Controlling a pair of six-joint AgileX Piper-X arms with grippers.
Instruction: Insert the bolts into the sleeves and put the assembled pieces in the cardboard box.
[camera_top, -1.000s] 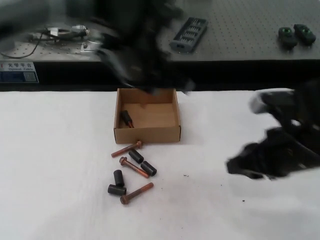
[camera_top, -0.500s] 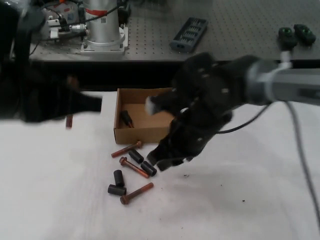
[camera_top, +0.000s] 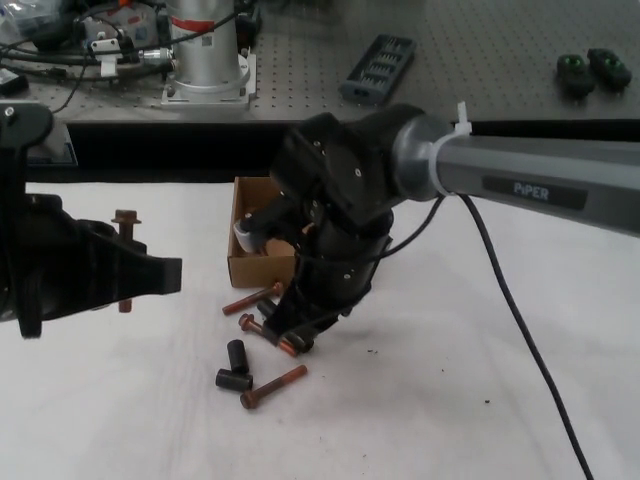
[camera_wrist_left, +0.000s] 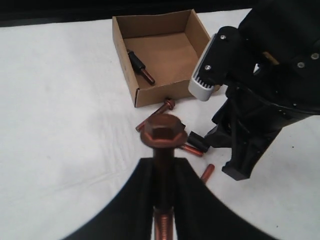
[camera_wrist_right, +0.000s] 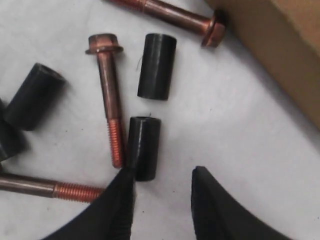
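Bolt (camera_wrist_left: 163, 150) clamped by shank in my left jaws; right jaws open by black sleeve (camera_wrist_right: 144, 147). Likely stiff, slick, rolls; pinch mid-body.

The bolts (camera_wrist_right: 109, 100) are coppery metal with a dull sheen. The sleeves (camera_wrist_right: 156, 66) look smooth, matt black. The cardboard box (camera_wrist_left: 150, 96) is matt brown paperboard; white cloth (camera_top: 420, 420) covers the surface (camera_top: 100, 420).

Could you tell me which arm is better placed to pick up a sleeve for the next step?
The right, I think: the right gripper is open beside a loose sleeve, while the left gripper is shut on a bolt.
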